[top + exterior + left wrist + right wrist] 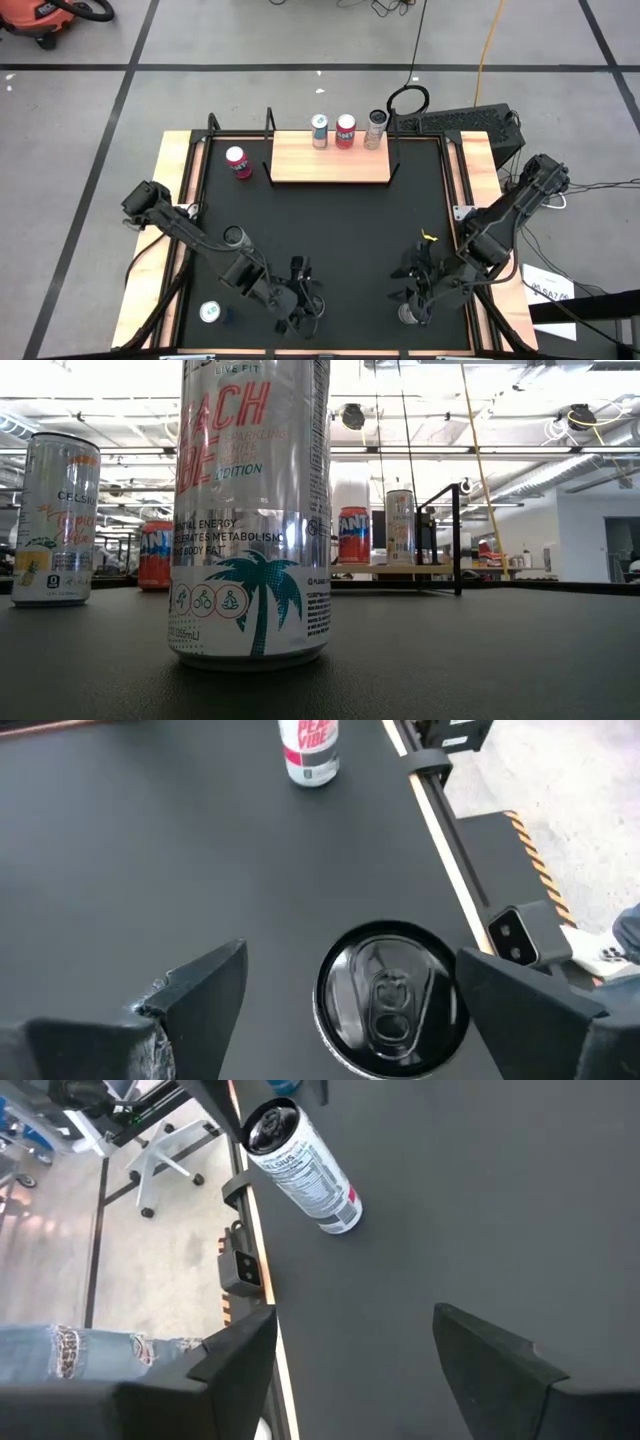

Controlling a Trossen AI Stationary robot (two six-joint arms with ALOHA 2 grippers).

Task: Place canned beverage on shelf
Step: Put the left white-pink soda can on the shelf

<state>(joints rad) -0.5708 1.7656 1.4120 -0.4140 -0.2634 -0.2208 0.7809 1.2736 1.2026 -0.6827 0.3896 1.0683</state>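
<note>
The shelf (330, 165), a light wooden board at the table's far side, carries three upright cans (345, 131). Close to the near edge a white can with pink lettering and a teal palm (250, 510) stands upright on its base. Its dark top (392, 998) lies between the spread fingers of my open left gripper (300, 300), which comes at it slanting down and touches nothing. In the high view the gripper partly hides this can. My right gripper (415, 290) hangs open over the near right of the table, with nothing between its fingers (240, 1350).
A red can (238, 162) stands left of the shelf. A pale can (211, 313) stands at the near left corner. Another white-and-pink can (408, 315) stands just beyond my right gripper, near the table's front edge (262, 1280). A person's jeans (60, 1345) show beyond that edge.
</note>
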